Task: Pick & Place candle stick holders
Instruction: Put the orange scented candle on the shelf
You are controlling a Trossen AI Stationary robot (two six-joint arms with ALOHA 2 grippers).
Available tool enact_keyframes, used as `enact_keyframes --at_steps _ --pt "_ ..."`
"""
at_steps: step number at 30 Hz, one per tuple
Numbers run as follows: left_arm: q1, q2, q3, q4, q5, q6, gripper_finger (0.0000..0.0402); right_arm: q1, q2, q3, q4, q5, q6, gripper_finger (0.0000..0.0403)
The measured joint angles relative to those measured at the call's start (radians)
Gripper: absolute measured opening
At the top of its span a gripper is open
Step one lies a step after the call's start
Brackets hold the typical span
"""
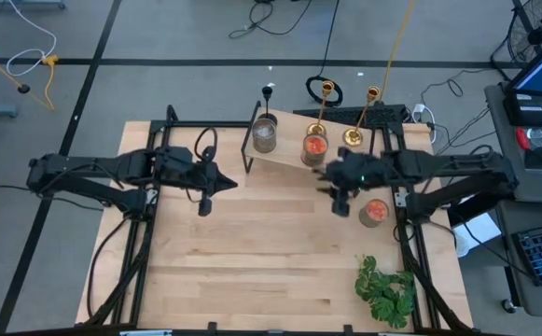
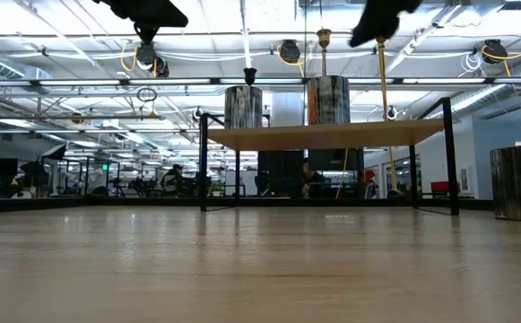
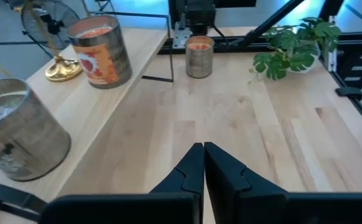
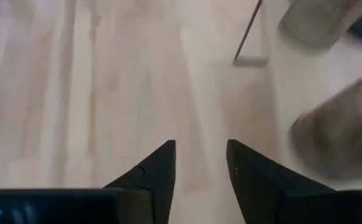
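Two gold candle stick holders stand by their round bases on the far part of a raised wooden shelf. A smaller black holder stands at the shelf's far left corner, and its base is partly hidden. In the low view the gold stems and the black top rise above the shelf. My left gripper is shut and empty, above the table left of the shelf. My right gripper is open and empty, in front of the shelf.
A silver candle jar and an orange one stand on the shelf, and a third jar stands on the table to the right. A green leafy plant lies at the near right. The shelf's black legs stand on the table.
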Motion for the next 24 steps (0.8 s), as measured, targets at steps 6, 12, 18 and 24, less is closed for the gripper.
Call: enact_keyframes --at_steps 6,12,18,24 --pt "-0.036 0.0 0.0 0.0 0.0 -0.027 0.0006 0.131 -0.001 0.0 -0.228 0.005 0.27 0.0156" --pt "-0.064 0.0 0.0 0.0 -0.001 -0.026 0.0021 0.245 -0.002 -0.002 -0.484 0.024 0.624 0.0159" --pt "-0.076 0.0 0.0 0.0 -0.001 -0.026 0.0004 0.314 -0.001 -0.119 -0.526 -0.02 0.831 0.0156" --pt "-0.077 0.0 0.0 0.0 -0.001 -0.023 0.0019 0.32 -0.002 -0.264 -0.54 -0.085 0.964 0.0156"
